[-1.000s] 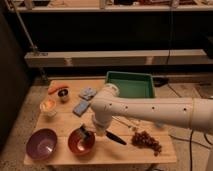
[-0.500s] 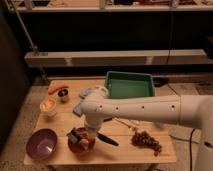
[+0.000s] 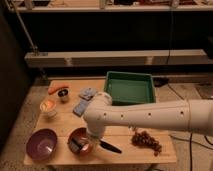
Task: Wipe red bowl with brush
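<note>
The red bowl [image 3: 80, 142] stands near the front edge of the wooden table [image 3: 120, 135], right of the purple bowl [image 3: 41, 144]. The brush lies with its grey-and-dark head [image 3: 77, 145] inside the red bowl, and its black handle [image 3: 110, 147] sticks out to the right over the table. My gripper [image 3: 93, 136] is at the end of the white arm, low over the bowl's right rim and right at the brush. The arm hides the gripper's hold on the brush.
A cream cup [image 3: 48, 106], a small dark cup [image 3: 63, 95] and a carrot [image 3: 57, 88] stand at the back left. Blue-grey sponges [image 3: 85, 100] lie mid-table. A green tray [image 3: 130, 87] is at the back right, and grapes [image 3: 146, 141] at the front right.
The arm has swung left towards the red bowl. The brush head is still in the bowl.
</note>
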Controlling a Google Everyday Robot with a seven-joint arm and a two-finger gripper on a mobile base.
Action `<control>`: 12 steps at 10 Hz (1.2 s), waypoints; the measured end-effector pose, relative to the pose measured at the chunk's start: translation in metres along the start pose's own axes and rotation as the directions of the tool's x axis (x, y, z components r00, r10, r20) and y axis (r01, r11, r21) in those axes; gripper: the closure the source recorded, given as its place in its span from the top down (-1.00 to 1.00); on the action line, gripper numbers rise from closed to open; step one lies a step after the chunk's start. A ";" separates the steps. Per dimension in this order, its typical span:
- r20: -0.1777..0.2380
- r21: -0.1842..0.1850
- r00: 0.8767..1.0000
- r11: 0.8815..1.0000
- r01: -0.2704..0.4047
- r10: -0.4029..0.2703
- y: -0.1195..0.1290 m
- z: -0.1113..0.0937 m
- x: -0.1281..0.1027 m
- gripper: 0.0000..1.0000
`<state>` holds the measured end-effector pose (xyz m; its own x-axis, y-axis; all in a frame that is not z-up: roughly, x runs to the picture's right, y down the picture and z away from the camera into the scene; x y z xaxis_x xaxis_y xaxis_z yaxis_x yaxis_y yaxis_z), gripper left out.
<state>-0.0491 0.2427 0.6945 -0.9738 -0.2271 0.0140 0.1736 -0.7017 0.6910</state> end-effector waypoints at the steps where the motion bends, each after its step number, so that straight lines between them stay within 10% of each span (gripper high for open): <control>1: 0.005 0.002 1.000 1.000 -0.011 0.011 -0.002 -0.001 -0.012 -1.00; 6: 0.027 -0.015 0.995 0.995 -0.097 0.097 0.019 -0.004 -0.044 -1.00; 12: 0.025 -0.036 0.994 0.994 -0.103 0.104 0.055 -0.007 -0.009 -1.00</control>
<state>-0.0295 0.2015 0.7273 -0.9537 -0.2822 0.1036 0.2784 -0.6987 0.6591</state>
